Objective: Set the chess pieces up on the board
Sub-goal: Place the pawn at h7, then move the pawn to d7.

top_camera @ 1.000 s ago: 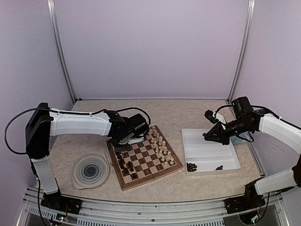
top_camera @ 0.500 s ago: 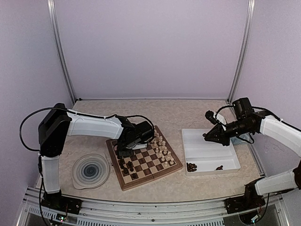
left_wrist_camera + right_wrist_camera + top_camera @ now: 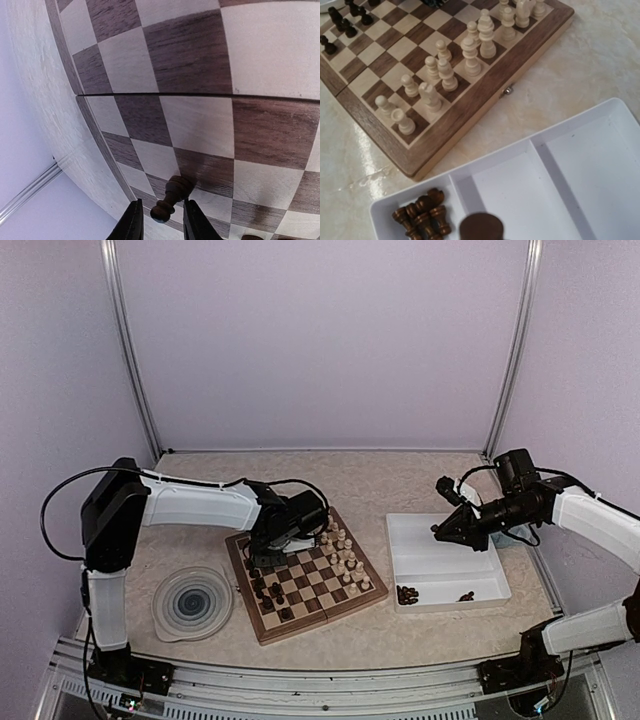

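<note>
L end effector [image 3: 161,207] astride dk pawn [image 3: 173,190], untouched

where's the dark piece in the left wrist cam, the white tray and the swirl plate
dark piece [image 3: 171,196], left wrist view, on its turned body
white tray [image 3: 590,175], right wrist view, on a bare compartment floor
swirl plate [image 3: 192,602], top view, on its centre

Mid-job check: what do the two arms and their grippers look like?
The left arm and right arm are white shells with black joints; thin black cables loop off each. The left gripper and right gripper have slim black fingers. No markings visible.
</note>
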### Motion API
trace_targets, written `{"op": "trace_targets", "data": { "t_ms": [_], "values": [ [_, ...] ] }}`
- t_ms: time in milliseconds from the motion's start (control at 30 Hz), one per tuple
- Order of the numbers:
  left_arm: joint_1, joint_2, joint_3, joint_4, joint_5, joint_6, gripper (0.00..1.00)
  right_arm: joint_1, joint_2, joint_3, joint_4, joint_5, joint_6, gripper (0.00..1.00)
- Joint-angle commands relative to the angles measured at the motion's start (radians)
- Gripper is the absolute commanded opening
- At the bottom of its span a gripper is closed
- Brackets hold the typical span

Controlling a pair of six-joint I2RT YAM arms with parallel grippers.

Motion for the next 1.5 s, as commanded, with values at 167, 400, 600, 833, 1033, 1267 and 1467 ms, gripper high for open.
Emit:
{"op": "trace_targets", "data": {
  "t_ms": [167, 400, 600, 833, 1033, 1267, 1467],
  "values": [
    [0.022, -0.139, 0.032, -0.025, 0.157, -0.026, 0.32, 0.011, 0.004, -0.002, -0.002, -0.017, -0.001, 0.04],
    [0.107, -0.238, 0.100, -0.010, 0.289, -0.216, 0.37, 0.011, 0.019, -0.001, 0.005, -0.018, 0.000, 0.04],
    [0.258, -0.196, 0.109, 0.050, 0.523, -0.461, 0.35, 0.011, 0.028, -0.009, 0.016, -0.008, 0.000, 0.03],
    [0.265, -0.220, 0.000, 0.142, 0.662, -0.549, 0.37, 0.011, 0.022, -0.027, 0.028, 0.012, 0.003, 0.03],
    [0.258, -0.177, -0.023, 0.137, 0.639, -0.563, 0.37, 0.012, 0.033, -0.026, 0.033, 0.015, 0.003, 0.03],
    [0.237, -0.118, -0.016, 0.109, 0.582, -0.559, 0.35, 0.011, 0.030, -0.031, 0.034, 0.023, 0.005, 0.03],
    [0.226, -0.077, -0.008, 0.088, 0.577, -0.558, 0.28, 0.011, 0.030, -0.033, 0.037, 0.025, 0.005, 0.03]
  ]
}}
